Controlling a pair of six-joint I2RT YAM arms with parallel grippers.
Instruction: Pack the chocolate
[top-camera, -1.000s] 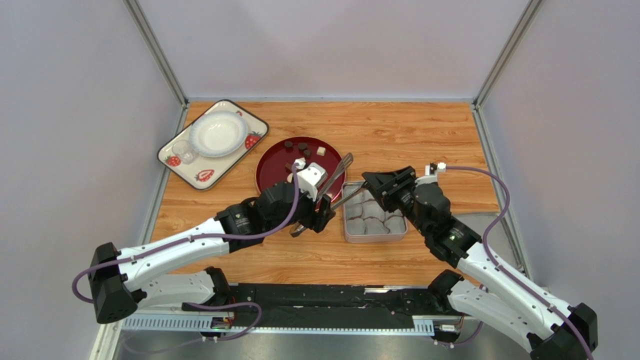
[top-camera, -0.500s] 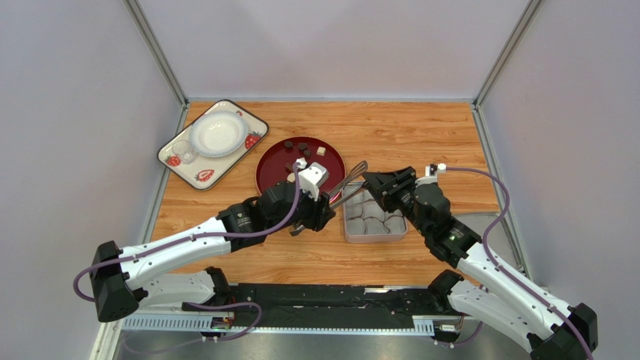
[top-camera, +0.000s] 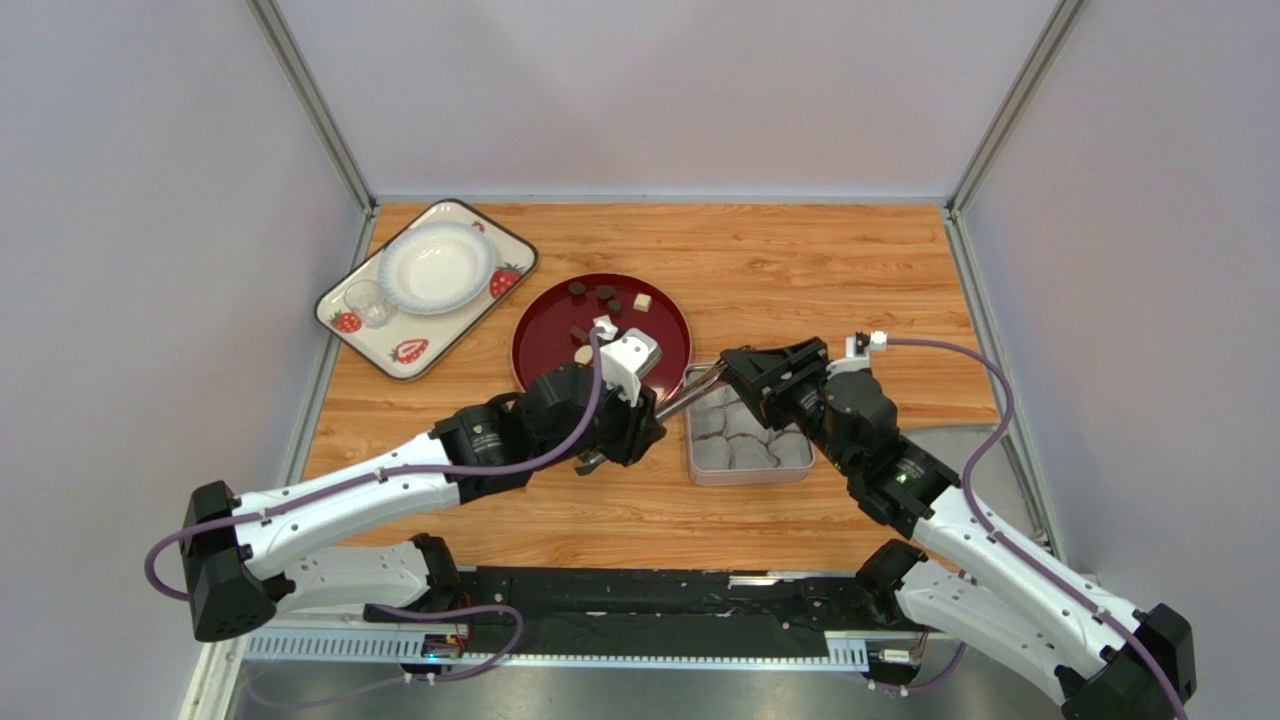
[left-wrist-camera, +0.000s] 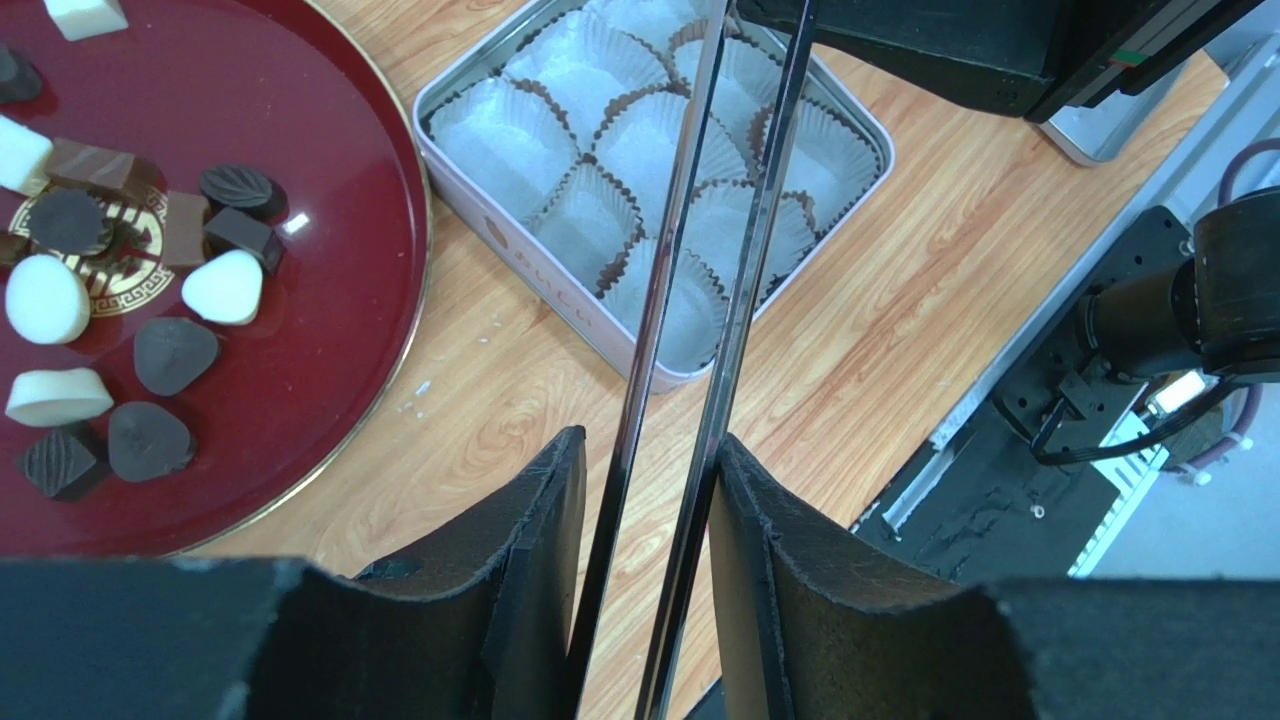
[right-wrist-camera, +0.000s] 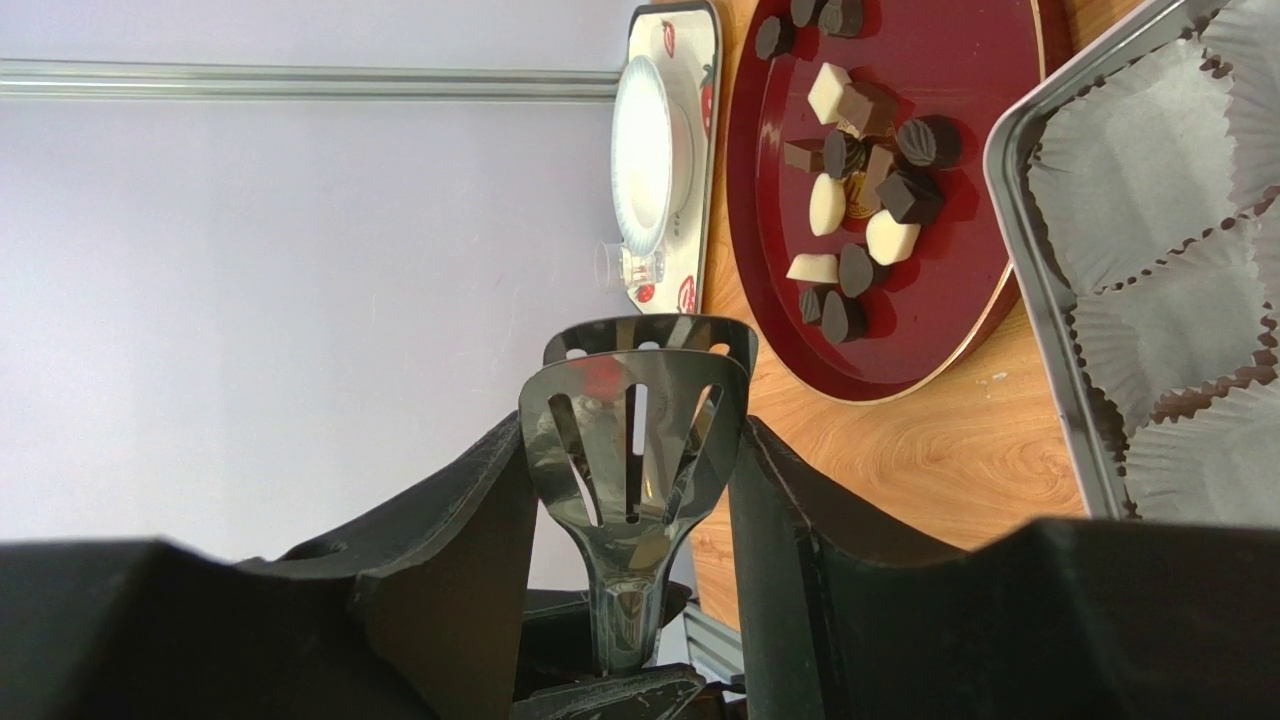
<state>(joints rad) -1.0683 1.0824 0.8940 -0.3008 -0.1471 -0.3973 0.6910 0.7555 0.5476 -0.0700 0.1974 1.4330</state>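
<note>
- The wooden table (top-camera: 842, 255) is seen from above with both arm bases at 6 o'clock. Everything the task needs is gathered around its middle.
- The red plate (top-camera: 549, 357) is set at 12 o'clock from the left gripper, just beside it. The left arm is judged the nearer of the two to the plate, since the tin lies between the plate and the right arm.
- The grey tin (top-camera: 747, 471) is placed at 3 o'clock from the left gripper, just beside the plate and partly under the right gripper. No piece is seen in those of its white paper cups (left-wrist-camera: 601, 150) that show.
- The left gripper (left-wrist-camera: 649, 450) is set with one finger on either side of the two tong arms. The pads appear pressed against them and the arms are drawn nearly parallel, so a grasp on the tongs is judged.
- The right gripper (right-wrist-camera: 631, 435) is clamped across the edges of the slotted heads.
- The tongs (right-wrist-camera: 631, 368) are laid with their long axis from 8 to 2 o'clock in the top view. The joined end is kept by the left gripper and the heads are held at 2 o'clock by the right.
- The chocolate (left-wrist-camera: 176, 354) is heaped loosely on the red plate, dark pieces mixed with a few white ones.
- The heads are aimed over the tin, not at the chocolate. A swing from 2 towards 12 o'clock is judged necessary once the heads are let go by the right gripper.
</note>
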